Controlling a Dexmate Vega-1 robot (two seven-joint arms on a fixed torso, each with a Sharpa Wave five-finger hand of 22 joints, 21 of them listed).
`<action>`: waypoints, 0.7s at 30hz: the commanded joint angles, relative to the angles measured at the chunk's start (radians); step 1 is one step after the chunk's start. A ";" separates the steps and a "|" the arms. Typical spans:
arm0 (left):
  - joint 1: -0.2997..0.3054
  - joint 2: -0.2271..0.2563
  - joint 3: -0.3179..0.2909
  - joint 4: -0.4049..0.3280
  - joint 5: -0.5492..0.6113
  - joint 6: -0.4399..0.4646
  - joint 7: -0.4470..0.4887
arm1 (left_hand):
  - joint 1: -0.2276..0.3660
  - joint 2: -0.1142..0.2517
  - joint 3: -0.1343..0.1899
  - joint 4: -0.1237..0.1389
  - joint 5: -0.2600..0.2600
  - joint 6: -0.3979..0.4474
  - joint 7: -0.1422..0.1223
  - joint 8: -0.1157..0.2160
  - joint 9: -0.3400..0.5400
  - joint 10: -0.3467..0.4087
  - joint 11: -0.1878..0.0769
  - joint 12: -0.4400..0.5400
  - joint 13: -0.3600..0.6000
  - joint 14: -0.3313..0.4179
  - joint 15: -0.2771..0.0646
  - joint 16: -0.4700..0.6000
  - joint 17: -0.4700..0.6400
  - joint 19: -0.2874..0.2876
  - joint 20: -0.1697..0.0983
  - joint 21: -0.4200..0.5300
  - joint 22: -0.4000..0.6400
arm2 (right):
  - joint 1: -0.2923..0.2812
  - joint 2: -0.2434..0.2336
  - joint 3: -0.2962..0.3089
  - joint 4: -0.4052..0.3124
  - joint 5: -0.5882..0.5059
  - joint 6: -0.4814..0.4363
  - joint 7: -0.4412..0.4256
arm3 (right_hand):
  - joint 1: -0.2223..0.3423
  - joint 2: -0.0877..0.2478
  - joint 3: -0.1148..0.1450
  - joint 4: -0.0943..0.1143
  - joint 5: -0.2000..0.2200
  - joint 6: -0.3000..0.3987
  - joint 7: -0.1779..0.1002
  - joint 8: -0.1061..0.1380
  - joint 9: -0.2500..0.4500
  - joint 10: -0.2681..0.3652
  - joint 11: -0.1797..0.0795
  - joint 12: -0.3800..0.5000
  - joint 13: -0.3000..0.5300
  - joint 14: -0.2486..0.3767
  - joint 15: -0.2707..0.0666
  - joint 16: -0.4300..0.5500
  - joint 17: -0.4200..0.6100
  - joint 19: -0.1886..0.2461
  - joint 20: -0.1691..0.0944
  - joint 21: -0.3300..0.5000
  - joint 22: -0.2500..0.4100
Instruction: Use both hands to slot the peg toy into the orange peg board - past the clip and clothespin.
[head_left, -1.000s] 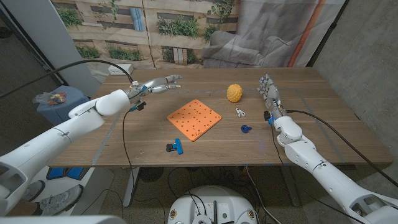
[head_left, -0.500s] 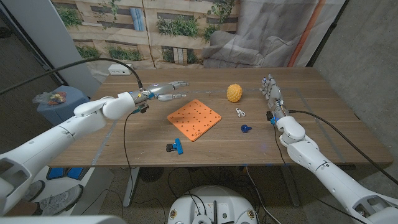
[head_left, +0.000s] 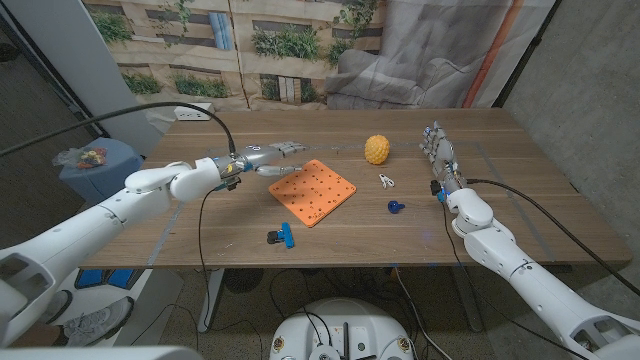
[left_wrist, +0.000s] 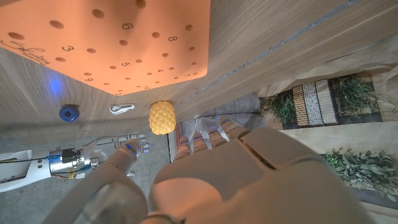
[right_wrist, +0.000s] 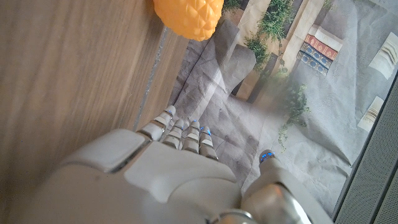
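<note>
Our left hand (head_left: 268, 155) holds nothing; its fingers are stretched out and apart, just beside the far left corner of the orange peg board (head_left: 312, 191). Our right hand (head_left: 436, 150) is also released, fingers straight, at the right side of the table (head_left: 520, 200), well apart from the board. The blue peg toy (head_left: 396, 207) lies on the table to the right of the board, near the white clip (head_left: 386, 181). A yellow bumpy ball (head_left: 376, 149) stands further back. The blue and black clothespin (head_left: 281, 236) lies in front of the board, near the table's front edge.
</note>
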 joint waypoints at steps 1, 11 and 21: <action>-0.027 -0.027 0.062 0.071 0.072 -0.019 0.033 | -0.015 0.092 -0.003 0.009 0.008 -0.007 -0.002 0.009 0.003 -0.017 -0.002 -0.002 0.002 -0.019 -0.068 -0.003 0.001 -0.021 -0.135 0.000 0.005 | -0.011 -0.001 0.003 -0.012 0.000 -0.007 -0.018 | 0.005 0.016 0.004 0.004 0.007 0.003 0.003 0.002 0.001 0.006 0.000 -0.001 0.002 0.007 -0.044 0.006 0.003 0.013 -0.034 0.006 0.002; -0.052 -0.055 0.104 0.126 0.064 -0.029 0.016 | -0.023 0.072 -0.035 0.013 0.008 -0.009 -0.004 0.013 0.003 -0.054 -0.003 -0.002 0.002 -0.059 -0.069 -0.003 0.002 -0.079 -0.151 -0.004 0.006 | -0.015 -0.002 0.005 -0.013 -0.002 -0.010 -0.025 | 0.005 0.017 0.003 0.005 0.006 0.003 0.003 0.002 0.001 0.004 0.001 -0.002 0.002 0.007 -0.043 0.006 0.001 0.011 -0.033 0.006 0.002; -0.061 -0.055 0.131 0.142 0.090 -0.027 0.018 | -0.021 0.063 -0.050 0.008 0.009 0.008 0.002 0.020 0.002 -0.042 0.007 0.008 0.002 -0.043 -0.059 0.007 0.000 -0.081 -0.169 0.005 0.006 | -0.013 -0.001 0.005 -0.008 -0.002 -0.004 -0.020 | 0.005 0.018 0.002 0.006 0.007 0.001 0.004 0.001 0.001 0.002 0.000 -0.003 0.002 0.007 -0.043 0.007 0.000 0.011 -0.033 0.005 0.002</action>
